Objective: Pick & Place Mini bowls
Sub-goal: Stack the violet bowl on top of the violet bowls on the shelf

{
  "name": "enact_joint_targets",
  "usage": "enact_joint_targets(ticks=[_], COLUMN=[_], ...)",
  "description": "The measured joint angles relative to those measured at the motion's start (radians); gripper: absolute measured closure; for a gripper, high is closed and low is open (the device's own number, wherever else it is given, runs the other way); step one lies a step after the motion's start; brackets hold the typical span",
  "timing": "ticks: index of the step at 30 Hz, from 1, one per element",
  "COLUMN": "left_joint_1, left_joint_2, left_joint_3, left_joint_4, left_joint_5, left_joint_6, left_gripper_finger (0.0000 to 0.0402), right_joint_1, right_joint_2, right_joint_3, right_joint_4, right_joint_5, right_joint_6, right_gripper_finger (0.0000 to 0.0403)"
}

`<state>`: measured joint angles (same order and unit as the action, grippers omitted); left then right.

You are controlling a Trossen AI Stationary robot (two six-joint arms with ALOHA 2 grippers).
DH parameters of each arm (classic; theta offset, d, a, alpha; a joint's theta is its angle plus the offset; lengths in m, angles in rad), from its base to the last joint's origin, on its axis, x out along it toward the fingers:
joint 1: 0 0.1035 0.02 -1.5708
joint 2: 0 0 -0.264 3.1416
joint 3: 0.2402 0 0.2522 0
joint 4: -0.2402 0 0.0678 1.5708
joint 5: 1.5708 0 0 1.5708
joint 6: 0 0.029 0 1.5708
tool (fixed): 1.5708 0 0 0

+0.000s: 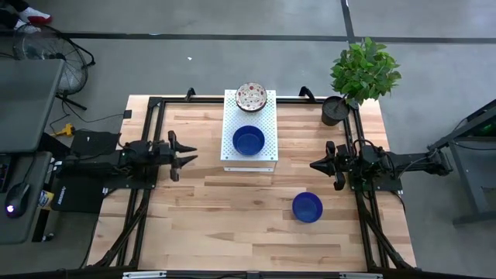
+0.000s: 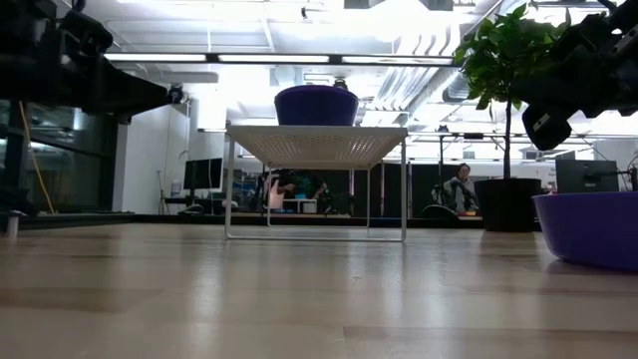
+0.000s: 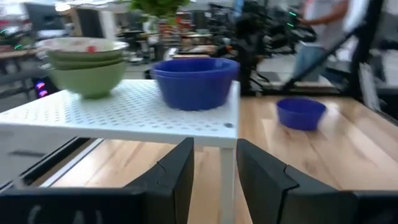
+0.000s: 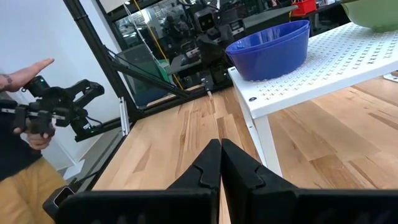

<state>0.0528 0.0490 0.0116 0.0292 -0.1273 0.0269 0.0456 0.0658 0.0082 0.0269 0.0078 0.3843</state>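
Note:
A white perforated stand (image 1: 249, 160) sits at the table's far middle. On it, a stack of green bowls, the top one white and speckled inside (image 1: 251, 97) (image 3: 87, 62), rests at the far end, and blue bowls (image 1: 249, 140) (image 3: 196, 81) (image 4: 270, 50), seemingly nested, rest nearer. One more blue bowl (image 1: 308, 207) (image 3: 301, 113) (image 2: 593, 227) stands on the wood, near right. My left gripper (image 1: 192, 156) (image 3: 214, 168) hovers open, left of the stand. My right gripper (image 1: 313, 165) (image 4: 220, 155) is shut, right of the stand and beyond the lone blue bowl.
A potted plant (image 1: 335, 111) stands at the table's far right corner. A black frame (image 1: 155, 105) runs along the table's edges. A person's hand (image 4: 28, 74) holding a device shows beyond the near edge. Bare wood lies in front of the stand.

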Motion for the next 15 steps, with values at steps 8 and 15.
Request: enact_joint_targets(ticks=[8,15], left_joint_1=[0.000,0.000], left_joint_2=[0.000,0.000], left_joint_3=[0.000,0.000], left_joint_4=[0.016,0.015], left_joint_5=[-0.108,-0.096], left_joint_6=[-0.032,0.038], left_gripper_finger=[0.0284,0.0284], right_joint_1=[0.000,0.000], right_joint_2=[0.000,0.000], right_joint_3=[0.000,0.000], right_joint_4=[0.000,0.000], right_joint_5=[0.000,0.000], right_joint_6=[0.000,0.000], right_gripper_finger=[0.0402,0.0402])
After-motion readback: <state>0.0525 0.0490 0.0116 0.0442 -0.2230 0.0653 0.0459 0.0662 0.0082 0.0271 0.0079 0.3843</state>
